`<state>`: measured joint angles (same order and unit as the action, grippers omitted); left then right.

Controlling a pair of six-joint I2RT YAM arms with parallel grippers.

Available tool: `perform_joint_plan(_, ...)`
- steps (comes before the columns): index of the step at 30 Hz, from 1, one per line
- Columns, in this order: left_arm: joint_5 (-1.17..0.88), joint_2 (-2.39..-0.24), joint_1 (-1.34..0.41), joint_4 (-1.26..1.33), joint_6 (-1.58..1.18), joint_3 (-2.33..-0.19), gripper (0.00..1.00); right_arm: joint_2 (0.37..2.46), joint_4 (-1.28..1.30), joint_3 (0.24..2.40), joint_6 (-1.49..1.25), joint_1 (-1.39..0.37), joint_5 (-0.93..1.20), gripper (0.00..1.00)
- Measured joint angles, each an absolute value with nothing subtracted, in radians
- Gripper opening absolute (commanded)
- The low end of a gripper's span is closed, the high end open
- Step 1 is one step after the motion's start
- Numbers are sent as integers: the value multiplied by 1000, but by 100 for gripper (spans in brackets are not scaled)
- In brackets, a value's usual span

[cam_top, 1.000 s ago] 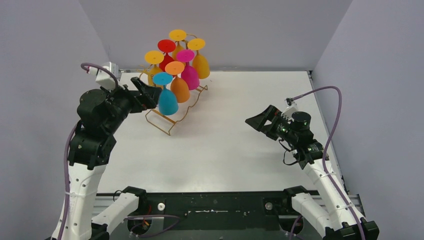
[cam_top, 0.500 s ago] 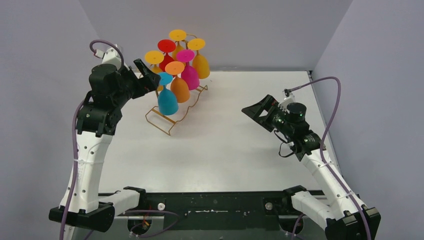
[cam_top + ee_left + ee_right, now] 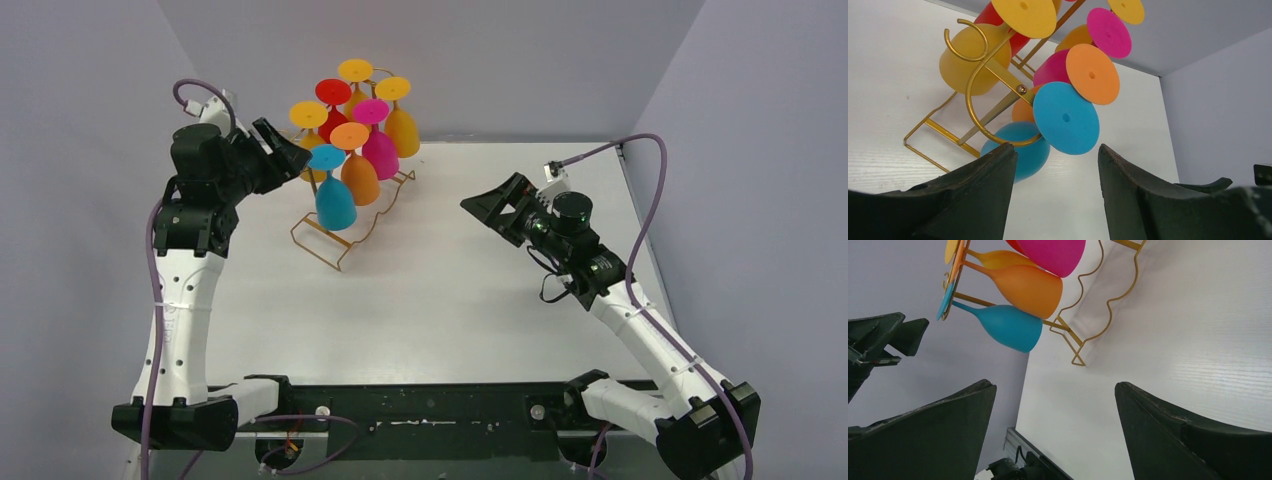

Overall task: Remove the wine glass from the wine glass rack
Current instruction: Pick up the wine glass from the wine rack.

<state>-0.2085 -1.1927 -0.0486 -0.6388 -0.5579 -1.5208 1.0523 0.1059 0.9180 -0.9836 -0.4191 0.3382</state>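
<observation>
The right gripper [image 3: 478, 205] is wide open, off to the right and well apart from the gold wine glass rack [image 3: 338, 256], which stands left of centre. The blue wine glass [image 3: 335, 203] hangs upside down at the rack's near end, bowl low and round foot on top. The left gripper [image 3: 288, 148], open too, hovers just beside that foot, so it is likely the arm to take the glass.

Bright, even overhead light; faint soft shadows beside the rack [image 3: 1000, 76] on the worktop [image 3: 450, 300]; wrist-view fingers [image 3: 978, 200] slightly blurred.
</observation>
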Motion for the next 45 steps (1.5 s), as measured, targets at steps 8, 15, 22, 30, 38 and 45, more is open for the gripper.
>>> perform_joint_plan(8, -274, -1233, -44, -575, -569, -1500, 51, 1057, 104, 917, -985, -420, 313, 95)
perform_joint_plan(15, -277, -1250, -43, -517, -574, -1448, 49, 1051, 99, 883, -984, -420, 294, 94)
perform_joint_plan(22, -289, -1262, -43, -462, -591, -1425, 44, 1026, 98, 875, -984, -420, 276, 94)
perform_joint_plan(30, -295, -1267, -42, -413, -599, -1401, 42, 1019, 98, 863, -984, -420, 261, 94)
perform_joint_plan(38, -301, -1267, -42, -365, -617, -1374, 37, 995, 99, 849, -985, -420, 234, 94)
perform_joint_plan(45, -305, -1264, -42, -338, -638, -1354, 30, 972, 100, 849, -984, -420, 201, 94)
